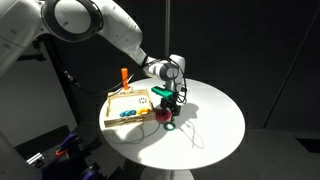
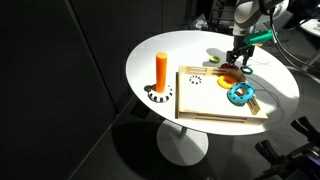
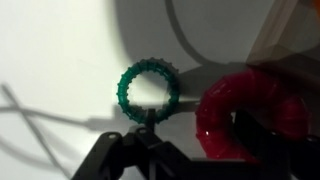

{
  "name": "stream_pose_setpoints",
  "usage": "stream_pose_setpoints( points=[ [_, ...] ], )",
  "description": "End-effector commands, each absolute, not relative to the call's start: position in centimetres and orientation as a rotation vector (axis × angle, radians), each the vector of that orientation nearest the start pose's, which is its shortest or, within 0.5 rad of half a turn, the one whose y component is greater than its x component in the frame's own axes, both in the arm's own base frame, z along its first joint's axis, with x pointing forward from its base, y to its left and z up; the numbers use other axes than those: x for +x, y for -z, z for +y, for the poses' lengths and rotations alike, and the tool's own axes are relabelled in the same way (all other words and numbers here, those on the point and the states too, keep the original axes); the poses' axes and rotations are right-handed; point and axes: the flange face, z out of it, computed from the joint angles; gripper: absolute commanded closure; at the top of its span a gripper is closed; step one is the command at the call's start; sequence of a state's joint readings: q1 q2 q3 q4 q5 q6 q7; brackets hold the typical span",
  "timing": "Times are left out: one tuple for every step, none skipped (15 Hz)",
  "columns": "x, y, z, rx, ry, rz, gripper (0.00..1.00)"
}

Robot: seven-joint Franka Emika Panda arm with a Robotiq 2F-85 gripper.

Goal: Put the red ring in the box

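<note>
The hand (image 1: 165, 104) hangs at the edge of the box (image 2: 205, 102). The red ring (image 3: 245, 112) is a blur just under it, not gripped; the hand is still open. A green ring (image 3: 150, 88) lies beside.

We see a round white desk (image 1: 215, 115) set against a dark backdrop. A dark green toothed ring (image 3: 150, 88) lies flat on it, with a thin cable (image 3: 45, 108) near it. An orange peg (image 2: 160, 68) stands upright on a black-and-white toothed base (image 2: 158, 96). We also make out a blue ring (image 2: 238, 95) lying flat.
</note>
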State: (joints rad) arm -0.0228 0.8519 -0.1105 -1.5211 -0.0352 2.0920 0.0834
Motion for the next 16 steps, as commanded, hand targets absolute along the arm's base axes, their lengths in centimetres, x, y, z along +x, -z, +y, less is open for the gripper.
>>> stream_pose_setpoints(
  points=[
    [67.8, -13.9, -7.9, -3.219, -0.478, 0.297, 0.51],
    [67.9, -13.9, -7.8, -3.219, -0.481, 0.298, 0.59],
    [68.0, -14.0, -7.8, -3.219, -0.481, 0.299, 0.66],
    [68.1, -14.1, -7.7, -3.219, -0.482, 0.299, 0.74],
    [68.2, -14.2, -7.7, -3.219, -0.482, 0.301, 0.81],
    [68.2, -14.5, -7.7, -3.217, -0.485, 0.305, 0.90],
    [68.3, -14.8, -7.7, -3.215, -0.484, 0.308, 0.92],
    [68.4, -15.4, -7.8, -3.213, -0.483, 0.311, 0.90],
    [68.5, -16.0, -7.8, -3.215, -0.478, 0.319, 0.90],
    [68.7, -16.4, -7.8, -3.214, -0.473, 0.323, 0.90],
    [68.8, -17.2, -7.8, -3.214, -0.458, 0.325, 0.90],
    [69.0, -17.8, -7.7, -3.215, -0.444, 0.325, 0.90],
    [69.2, -18.6, -7.6, -3.215, -0.425, 0.320, 0.90],
    [69.3, -19.4, -7.3, -3.215, -0.407, 0.312, 0.90],
    [69.5, -20.2, -7.1, -3.214, -0.389, 0.306, 0.90],
    [69.5, -21.3, -6.6, -3.214, -0.367, 0.294, 0.90]
  ],
)
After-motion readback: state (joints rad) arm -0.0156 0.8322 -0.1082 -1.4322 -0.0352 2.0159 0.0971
